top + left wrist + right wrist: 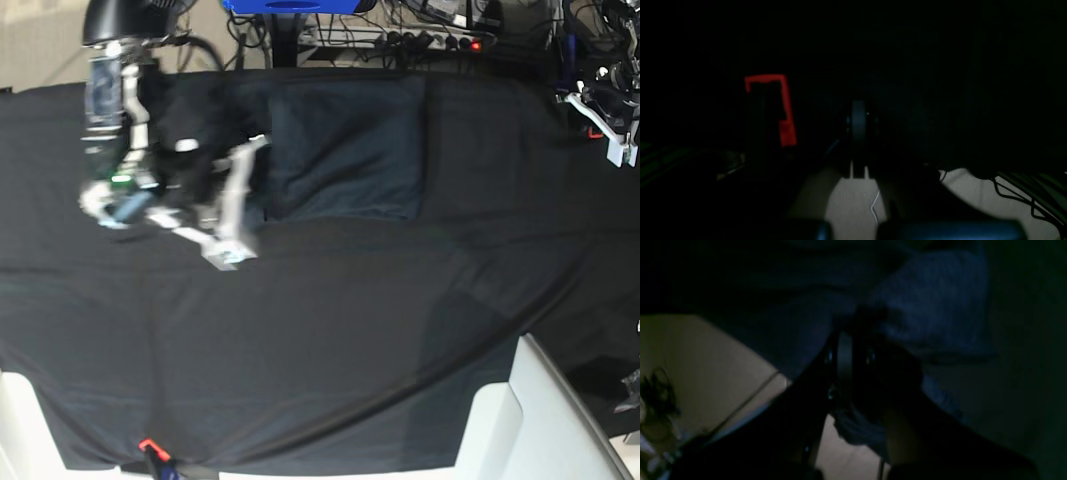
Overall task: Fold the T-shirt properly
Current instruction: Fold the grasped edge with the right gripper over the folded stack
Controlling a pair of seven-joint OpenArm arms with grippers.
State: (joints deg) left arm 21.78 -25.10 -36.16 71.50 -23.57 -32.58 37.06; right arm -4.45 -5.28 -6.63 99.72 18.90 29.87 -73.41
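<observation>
Watching for a slip here: our right gripper is pinched tight on the left edge of the T-shirt, and a sideways tug could drag the folded bundle crooked across the black tablecloth. That arm is bent low at the shirt's left side. Our left gripper sits shut and empty-looking, parked off at the far right edge.

The T-shirt is dark charcoal, blue-grey heathered, on a smooth black tablecloth.
</observation>
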